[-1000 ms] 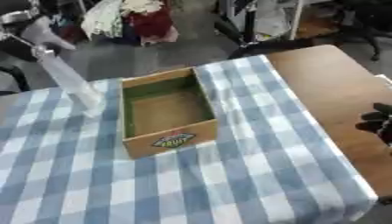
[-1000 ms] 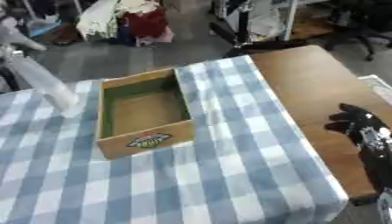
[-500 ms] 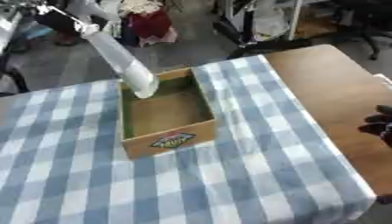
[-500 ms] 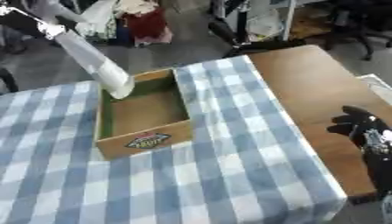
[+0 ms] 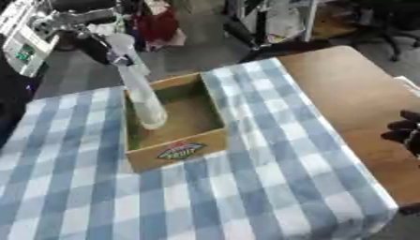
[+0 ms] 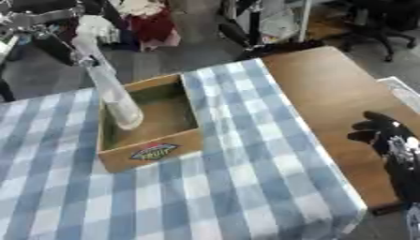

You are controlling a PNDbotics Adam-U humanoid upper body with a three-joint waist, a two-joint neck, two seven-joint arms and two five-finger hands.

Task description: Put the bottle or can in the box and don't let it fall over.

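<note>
A tall clear bottle (image 5: 141, 96) hangs tilted, its top leaning left and back, its base down inside the open cardboard box (image 5: 176, 151) near the box's left wall. My left hand (image 5: 100, 29) comes in from the upper left and is shut on the bottle's top. Whether the base touches the box floor I cannot tell. The box stands on the blue and white checked cloth (image 5: 246, 187), a fruit label on its front wall. My right hand (image 6: 384, 138) rests open at the right edge, over the bare wood.
The bare wooden tabletop (image 5: 353, 93) runs along the right of the cloth. Behind the table's far edge lie a grey floor, chair legs and a red and white heap (image 5: 156, 21). The pale part at the far left is my own left arm.
My left hand has carried the bottle from left of the box to the right, so its base now sits inside the box. The right hand has stayed put.
</note>
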